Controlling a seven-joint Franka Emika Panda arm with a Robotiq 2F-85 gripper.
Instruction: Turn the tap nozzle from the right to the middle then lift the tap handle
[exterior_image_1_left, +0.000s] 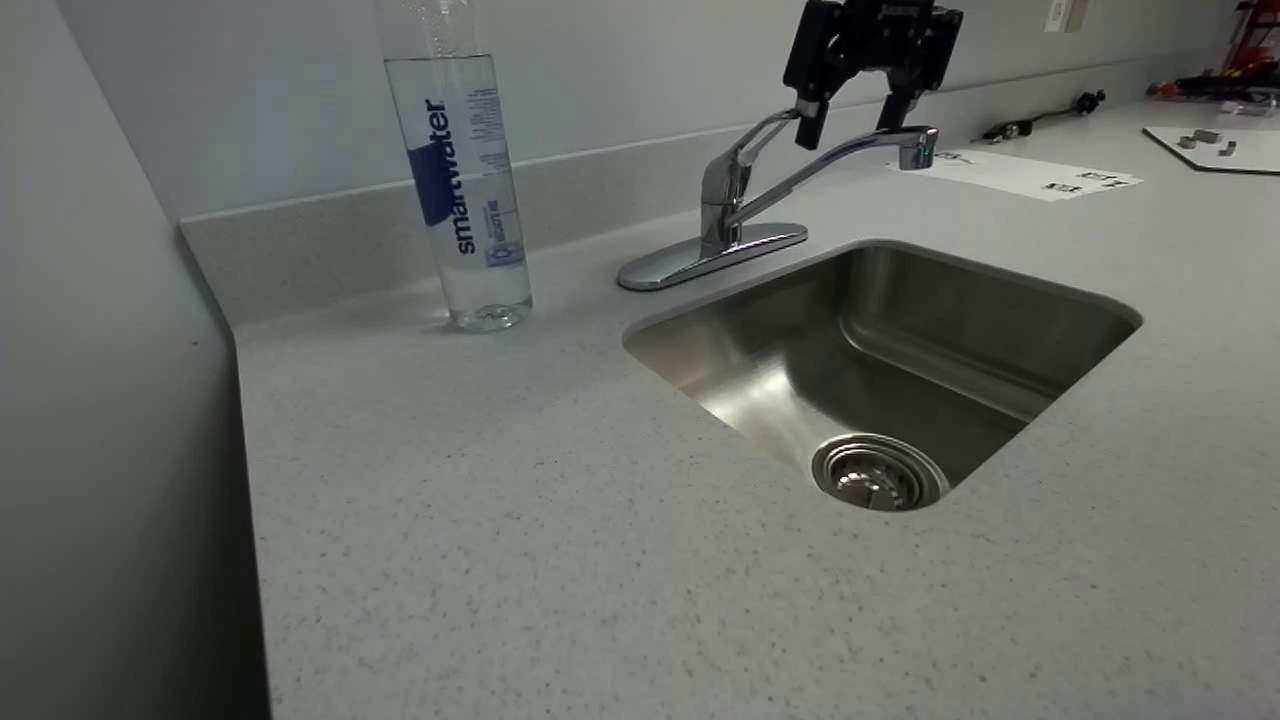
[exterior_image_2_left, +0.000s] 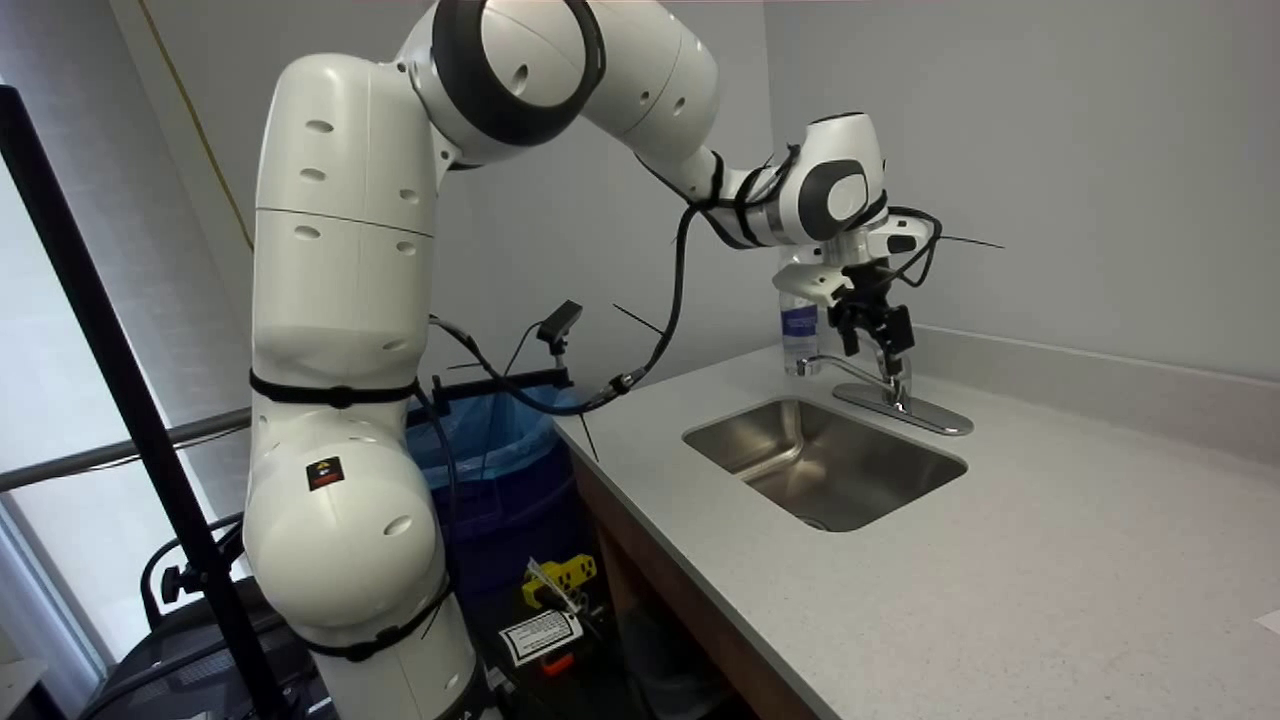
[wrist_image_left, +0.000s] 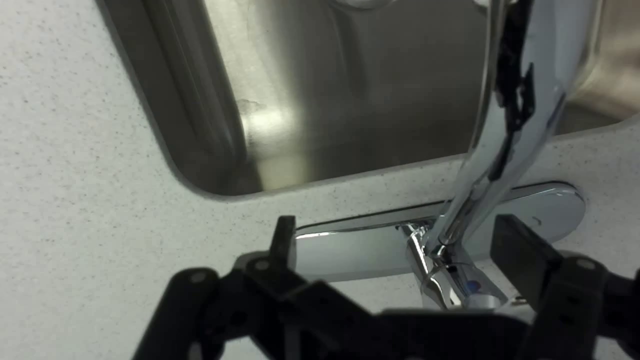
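The chrome tap nozzle slopes up and out from the faucet body; it also shows in an exterior view, reaching toward the sink. The short tap handle rises from the body top away from the wall. My gripper is open and empty above the faucet, one fingertip close to the handle's end; I cannot tell if they touch. In the wrist view the fingers of my gripper stand either side of the faucet body, and the nozzle runs out over the sink. The handle is mostly hidden there.
A steel sink lies in front of the faucet. A water bottle stands beside the faucet, also in an exterior view. A low backsplash runs behind. A paper sheet lies farther along the counter.
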